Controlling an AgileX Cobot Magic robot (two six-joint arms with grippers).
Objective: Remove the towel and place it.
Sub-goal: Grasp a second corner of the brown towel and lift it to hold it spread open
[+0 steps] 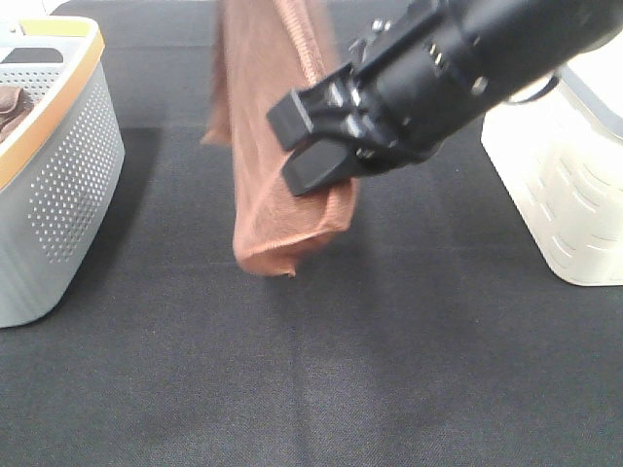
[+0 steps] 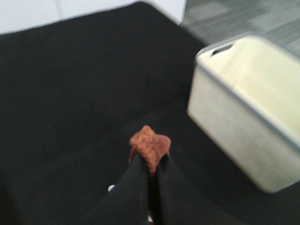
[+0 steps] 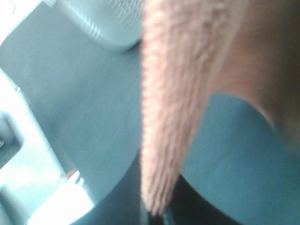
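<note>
The rust-brown towel point(image 1: 282, 146) hangs in a long fold above the black table, its lower end near the middle. My left gripper point(image 2: 151, 169) is shut on a bunched corner of the towel point(image 2: 150, 145); it is above the top edge of the exterior view. My right gripper point(image 1: 303, 143) reaches in from the upper right, its two black fingers shut on the towel's right edge. In the right wrist view the towel point(image 3: 173, 103) hangs right in front of the camera, down to the fingers point(image 3: 157, 213). The white tag is not visible.
A grey perforated basket point(image 1: 68, 185) with an orange rim stands at the left, a darker brown cloth point(image 1: 10, 109) inside. A cream basket point(image 1: 565, 195) stands at the right and also shows in the left wrist view point(image 2: 234, 126). Black cloth covers the table point(image 1: 389, 370).
</note>
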